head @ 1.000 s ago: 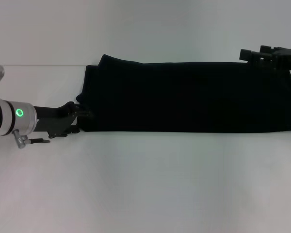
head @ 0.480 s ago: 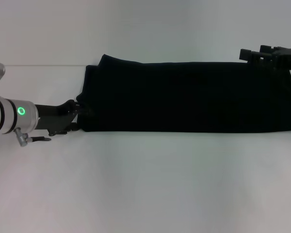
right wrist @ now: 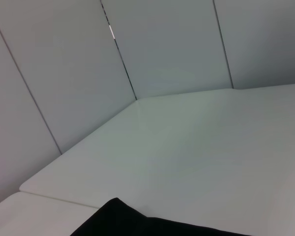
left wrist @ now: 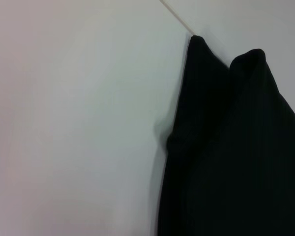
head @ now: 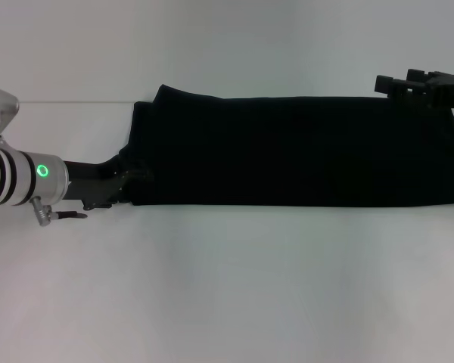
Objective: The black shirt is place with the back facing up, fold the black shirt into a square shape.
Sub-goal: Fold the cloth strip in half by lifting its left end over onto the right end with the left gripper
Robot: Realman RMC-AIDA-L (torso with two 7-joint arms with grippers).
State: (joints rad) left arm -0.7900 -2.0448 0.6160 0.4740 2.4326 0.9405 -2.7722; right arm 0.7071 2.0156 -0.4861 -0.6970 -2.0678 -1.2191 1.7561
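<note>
The black shirt (head: 303,151) lies on the white table (head: 227,287) as a long flat band running left to right, with its right end at the picture's edge. My left gripper (head: 132,181) is low at the band's left end, touching the near part of that edge. The left wrist view shows that end of the black shirt (left wrist: 236,157) close up, with two rounded corners and a small bump on the edge. My right gripper (head: 397,85) hangs over the far right corner. A corner of the black shirt (right wrist: 137,223) shows in the right wrist view.
The table's far edge (head: 60,102) runs behind the shirt, with a pale panelled wall (right wrist: 162,49) beyond it. Bare white tabletop lies in front of the shirt and to its left.
My left arm has shifted slightly to the right, its gripper still at the shirt's left edge. The right arm and the shirt have stayed where they were.
</note>
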